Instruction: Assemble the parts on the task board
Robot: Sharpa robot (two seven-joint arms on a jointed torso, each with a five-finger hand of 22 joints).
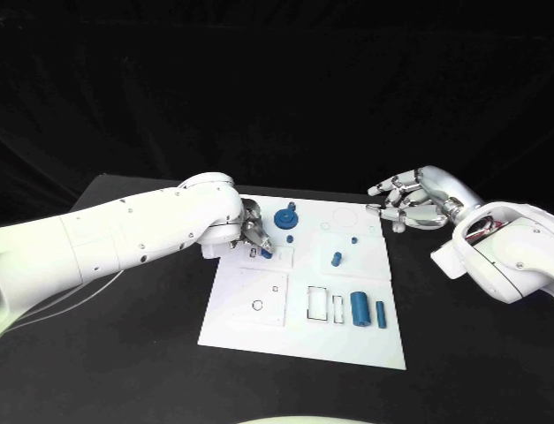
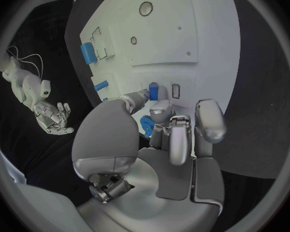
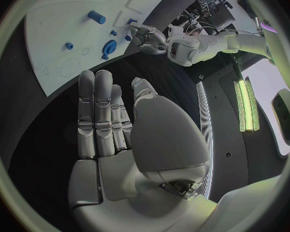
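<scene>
The white task board (image 1: 267, 329) lies in the middle of the table. My left hand (image 1: 254, 236) hangs over its far left part. Thumb and a fingertip (image 2: 161, 108) pinch a small blue part (image 2: 153, 91) (image 1: 267, 253) beside an empty slot (image 2: 176, 90). A blue round knob (image 1: 285, 216) (image 3: 109, 48) stands just beyond that hand, partly hidden by the fingers in the left wrist view. A big blue cylinder (image 1: 360, 308) (image 2: 87, 52) and a thinner one (image 1: 381, 312) lie at the board's near right. My right hand (image 1: 411, 201) (image 3: 103, 113) hovers off the far right corner, fingers partly curled, holding nothing.
More small blue parts (image 1: 337, 259) (image 1: 291, 237) sit mid-board, with empty rectangular slots (image 1: 316, 302) beside the cylinders and a round hole (image 1: 258, 306) at the near left. Black table (image 1: 481, 353) surrounds the board on all sides.
</scene>
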